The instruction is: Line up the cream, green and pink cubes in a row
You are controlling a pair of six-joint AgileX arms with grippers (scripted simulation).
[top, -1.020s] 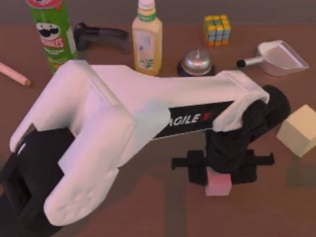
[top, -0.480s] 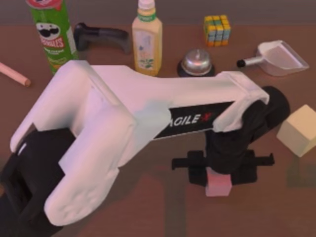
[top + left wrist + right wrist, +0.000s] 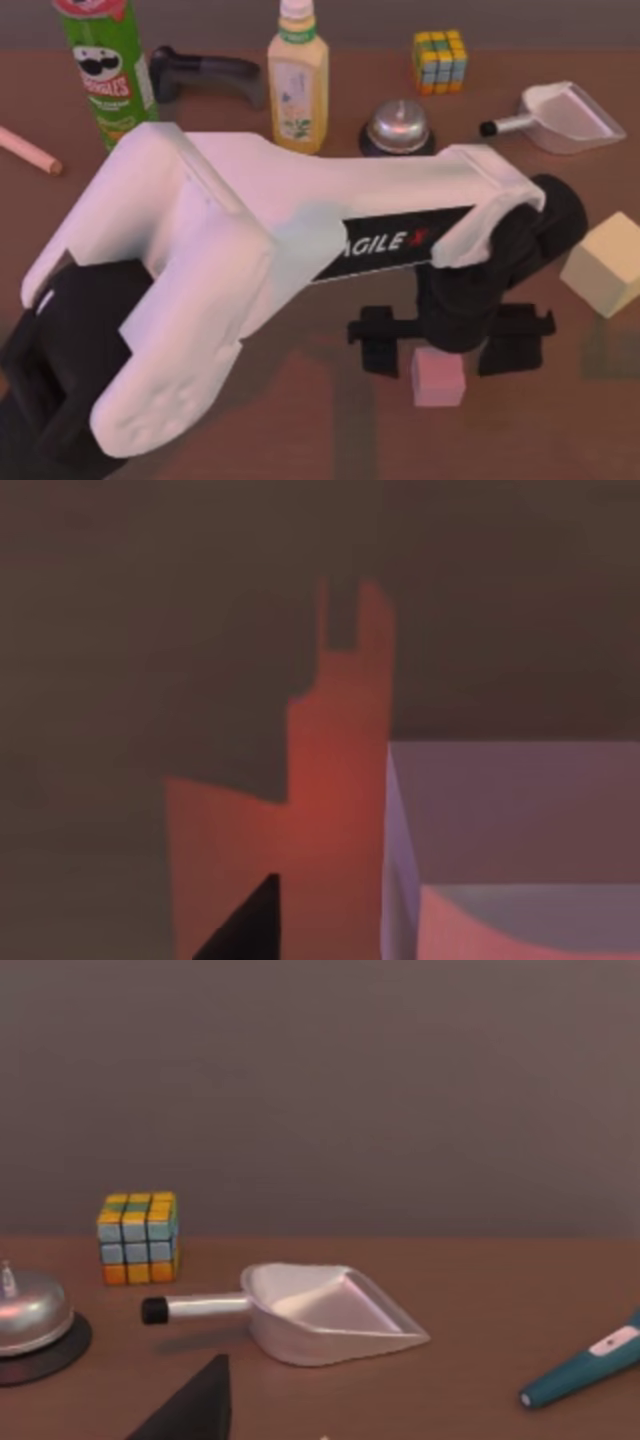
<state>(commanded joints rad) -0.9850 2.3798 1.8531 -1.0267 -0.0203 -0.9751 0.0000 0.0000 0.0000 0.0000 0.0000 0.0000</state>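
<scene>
White left arm spans table (image 3: 300, 420) diagonally from lower left. Left gripper (image 3: 450, 340) hangs just above pink cube (image 3: 437, 377), right of table centre; fingers (image 3: 375, 340) now spread wide on either side, where half second ago they clamped cube. Pink cube sits free on table, unshifted. Cream cube (image 3: 605, 263) rests near right edge, well apart from pink one. Green cube not visible. Back row: chip can (image 3: 105, 70), bottle (image 3: 297, 80), bell (image 3: 398, 127), scoop (image 3: 565, 118), puzzle cube (image 3: 440, 60). Right gripper: cannot tell finger state.
</scene>
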